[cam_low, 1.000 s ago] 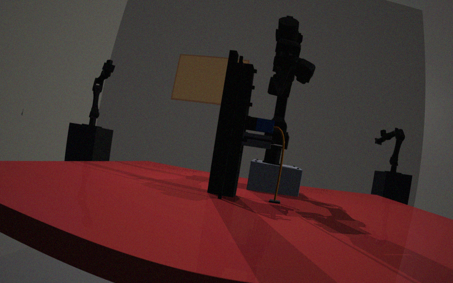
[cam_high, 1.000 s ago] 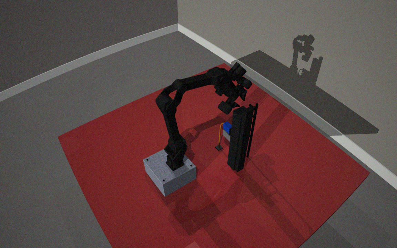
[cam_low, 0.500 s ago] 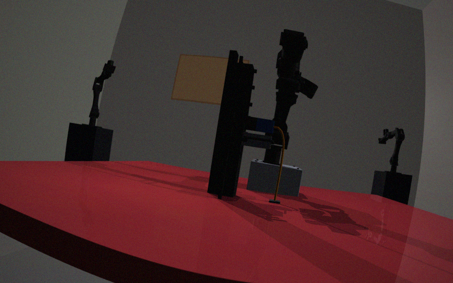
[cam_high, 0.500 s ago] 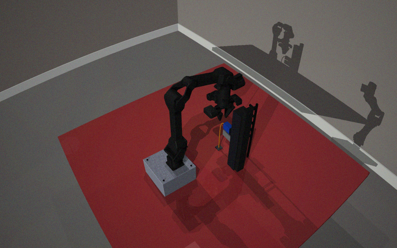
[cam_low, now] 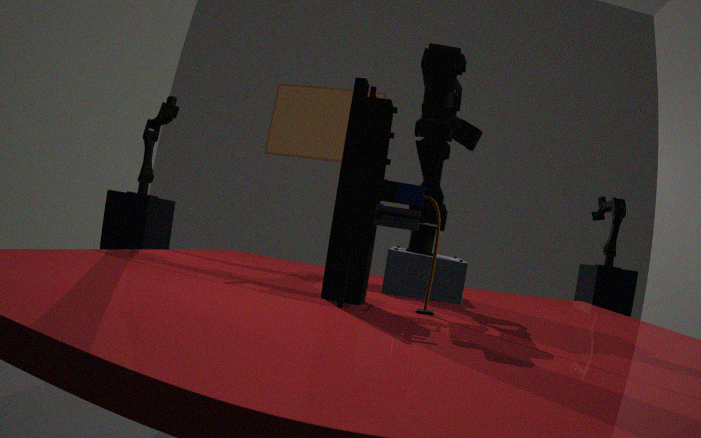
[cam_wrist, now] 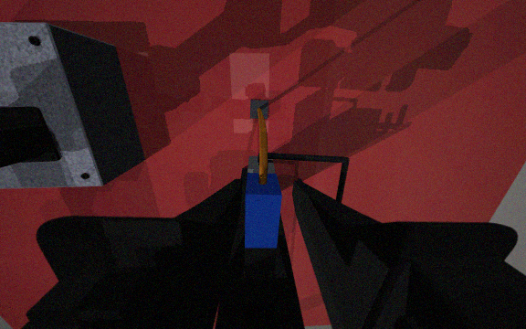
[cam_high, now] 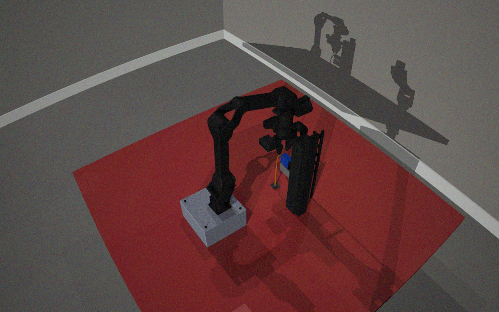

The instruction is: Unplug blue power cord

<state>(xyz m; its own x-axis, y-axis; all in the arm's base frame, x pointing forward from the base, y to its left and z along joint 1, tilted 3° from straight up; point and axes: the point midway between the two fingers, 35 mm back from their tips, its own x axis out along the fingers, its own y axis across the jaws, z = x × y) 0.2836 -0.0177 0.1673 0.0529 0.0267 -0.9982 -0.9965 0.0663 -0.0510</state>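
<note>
The blue plug (cam_high: 285,159) (cam_low: 410,194) (cam_wrist: 262,221) juts sideways from the tall black power strip (cam_high: 299,174) (cam_low: 348,218), its dark inner end against the strip. Its orange cord (cam_high: 275,170) (cam_low: 438,229) (cam_wrist: 263,146) arches out and down to a small dark pad (cam_high: 275,186) (cam_low: 424,312) (cam_wrist: 254,114). My gripper (cam_high: 283,152) (cam_wrist: 268,186) points down just above the plug, beside the strip. It is partly open and holds nothing. In the wrist view the plug appears between the fingers, nearer the left one; whether that finger touches it cannot be told.
A grey block (cam_high: 284,170) (cam_low: 397,216) (cam_wrist: 255,164) sticks out of the strip right below the blue plug. A thin black line (cam_wrist: 309,158) runs from it in the wrist view. The arm's grey base box (cam_high: 224,232) (cam_low: 423,278) stands on the red surface (cam_high: 146,193).
</note>
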